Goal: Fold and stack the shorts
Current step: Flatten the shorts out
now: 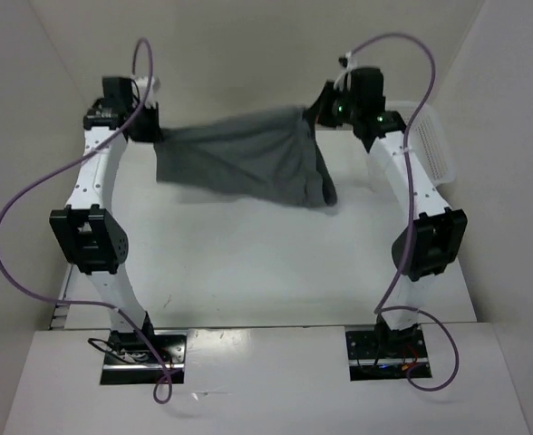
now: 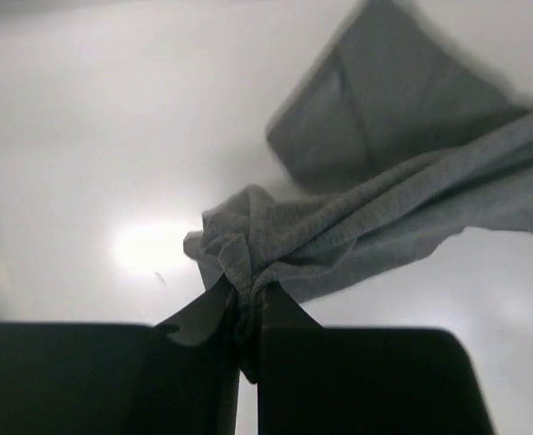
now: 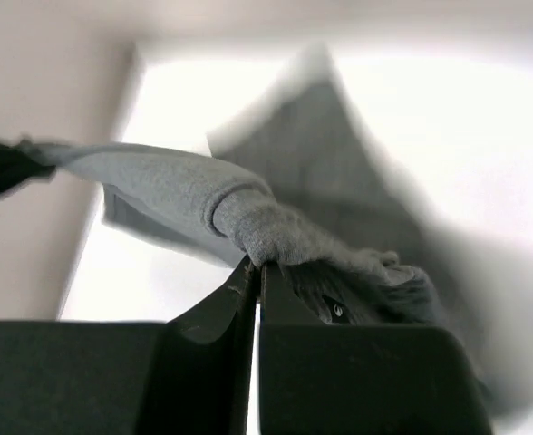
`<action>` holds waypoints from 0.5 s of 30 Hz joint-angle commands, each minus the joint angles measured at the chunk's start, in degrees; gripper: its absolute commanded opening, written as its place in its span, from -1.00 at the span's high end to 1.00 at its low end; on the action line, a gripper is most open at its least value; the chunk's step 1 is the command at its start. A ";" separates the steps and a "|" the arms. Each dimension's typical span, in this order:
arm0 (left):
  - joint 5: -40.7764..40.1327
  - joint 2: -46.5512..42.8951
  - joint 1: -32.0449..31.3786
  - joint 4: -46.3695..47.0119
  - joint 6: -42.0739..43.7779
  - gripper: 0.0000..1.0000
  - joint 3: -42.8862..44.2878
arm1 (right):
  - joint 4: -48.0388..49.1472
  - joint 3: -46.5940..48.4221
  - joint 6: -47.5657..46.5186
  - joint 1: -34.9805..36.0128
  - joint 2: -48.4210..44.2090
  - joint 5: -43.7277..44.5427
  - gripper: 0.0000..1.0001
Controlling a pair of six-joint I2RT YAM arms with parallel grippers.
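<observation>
jaws clamped on bunched shorts (image 1: pixel 248 163), basket (image 1: pixel 437 145) partly behind right arm (image 1: pixel 418 195)

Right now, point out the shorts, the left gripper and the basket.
shorts (image 1: pixel 248 159), top external view, middle of the hanging cloth.
left gripper (image 2: pixel 247 295), left wrist view, between its fingertips.
basket (image 1: pixel 439 149), top external view, its mesh wall.

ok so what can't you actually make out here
Left wrist view: bunched cloth at the left fingers hides which part of the shorts is pinched.
Right wrist view: the shorts beyond the right fingers are blurred.
Top view: the basket is mostly behind the right arm; its inside doesn't show.
</observation>
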 commanded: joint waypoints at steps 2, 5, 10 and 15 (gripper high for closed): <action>-1.54 -1.33 3.02 1.31 0.21 1.00 24.60 | 0.77 26.64 -7.30 -0.25 1.32 9.08 1.00; -1.54 -6.85 3.02 1.92 0.21 1.00 19.12 | 0.77 19.78 -8.46 -0.25 -3.42 9.64 1.00; -2.94 -21.97 0.83 9.48 0.21 1.00 -11.10 | 5.33 -1.86 -9.60 2.30 -13.16 9.11 1.00; -3.47 -28.30 0.21 7.64 0.21 1.00 -30.27 | 5.87 -23.04 -7.84 7.21 -16.97 8.50 1.00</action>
